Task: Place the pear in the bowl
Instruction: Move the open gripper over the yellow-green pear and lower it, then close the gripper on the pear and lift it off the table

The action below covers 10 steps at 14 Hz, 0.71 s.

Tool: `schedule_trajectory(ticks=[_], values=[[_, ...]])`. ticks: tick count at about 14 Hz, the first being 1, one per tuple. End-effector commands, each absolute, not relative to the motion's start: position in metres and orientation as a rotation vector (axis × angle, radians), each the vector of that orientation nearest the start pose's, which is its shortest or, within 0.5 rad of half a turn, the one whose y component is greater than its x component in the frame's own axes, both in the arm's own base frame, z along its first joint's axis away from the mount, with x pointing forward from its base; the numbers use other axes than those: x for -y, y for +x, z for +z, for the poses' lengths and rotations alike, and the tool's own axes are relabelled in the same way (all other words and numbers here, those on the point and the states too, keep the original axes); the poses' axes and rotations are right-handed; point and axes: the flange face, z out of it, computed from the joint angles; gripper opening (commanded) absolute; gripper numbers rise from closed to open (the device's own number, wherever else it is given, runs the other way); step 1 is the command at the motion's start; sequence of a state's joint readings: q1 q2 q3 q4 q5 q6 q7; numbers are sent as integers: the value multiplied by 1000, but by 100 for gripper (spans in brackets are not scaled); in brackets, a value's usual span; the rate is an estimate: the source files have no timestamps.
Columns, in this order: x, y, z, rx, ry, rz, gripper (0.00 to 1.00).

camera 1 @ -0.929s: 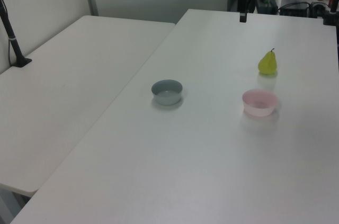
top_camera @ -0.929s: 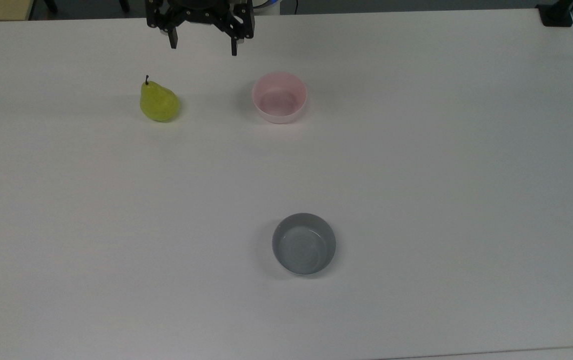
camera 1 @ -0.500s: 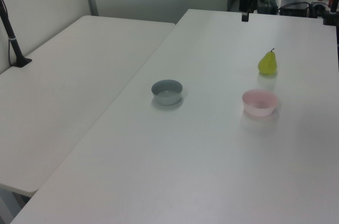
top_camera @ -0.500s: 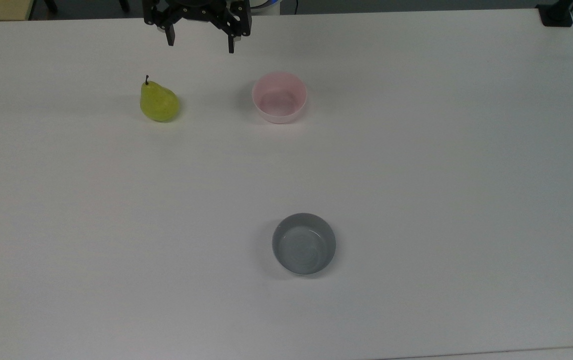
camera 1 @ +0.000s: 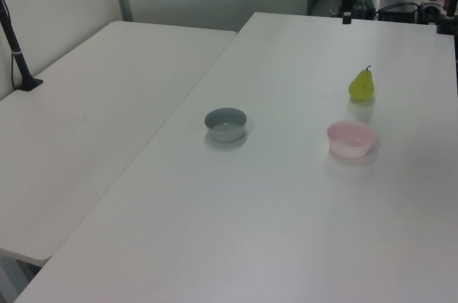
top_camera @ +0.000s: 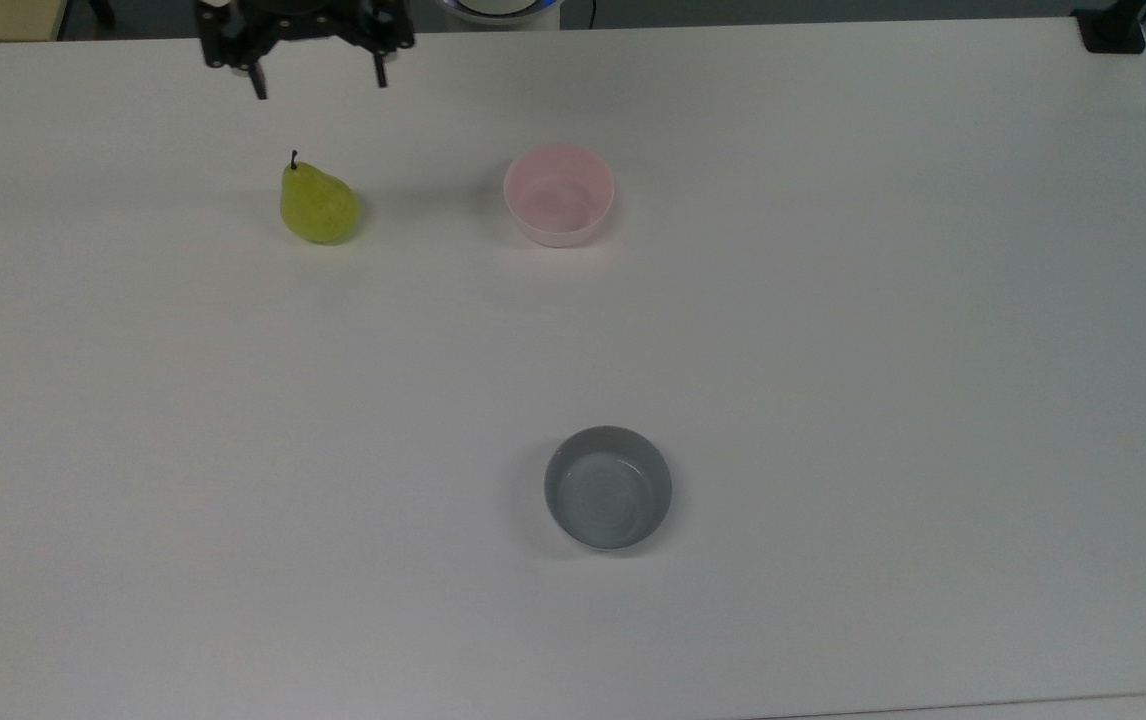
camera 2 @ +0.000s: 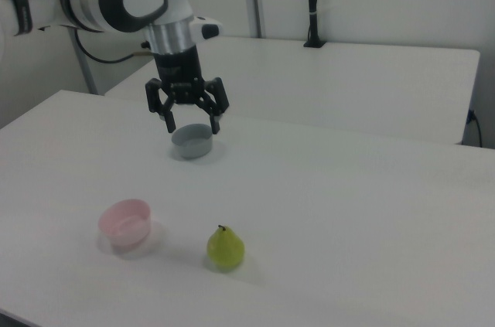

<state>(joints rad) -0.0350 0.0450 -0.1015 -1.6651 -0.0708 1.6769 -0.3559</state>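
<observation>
Pear, smooth yellow-green, stem up, stands on white table below wide-open, empty gripper; round pink bowl beside.

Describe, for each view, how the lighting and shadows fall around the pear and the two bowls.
Top view: even light, with a faint shadow left of the pale pink bowl. Left view: the small yellow-green pear mirrors softly in the glossy white table. Right view: soft shadows beside the round grey bowl.
</observation>
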Motion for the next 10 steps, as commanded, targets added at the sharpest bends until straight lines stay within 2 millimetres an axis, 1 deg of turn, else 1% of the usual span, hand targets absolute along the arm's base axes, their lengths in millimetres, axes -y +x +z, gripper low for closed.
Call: schedule_trajectory(ticks=[1, 3, 5, 7, 8, 9, 10], values=[[109, 537, 525, 571, -3100, 225, 100], [112, 529, 487, 621, -3064, 290, 100], [114, 526, 444, 634, -3073, 290, 100], [123, 521, 404, 618, -3086, 255, 100], [124, 522, 384, 620, -3087, 259, 100], [129, 526, 369, 606, -3094, 267, 100], [139, 527, 357, 596, -3107, 277, 100]])
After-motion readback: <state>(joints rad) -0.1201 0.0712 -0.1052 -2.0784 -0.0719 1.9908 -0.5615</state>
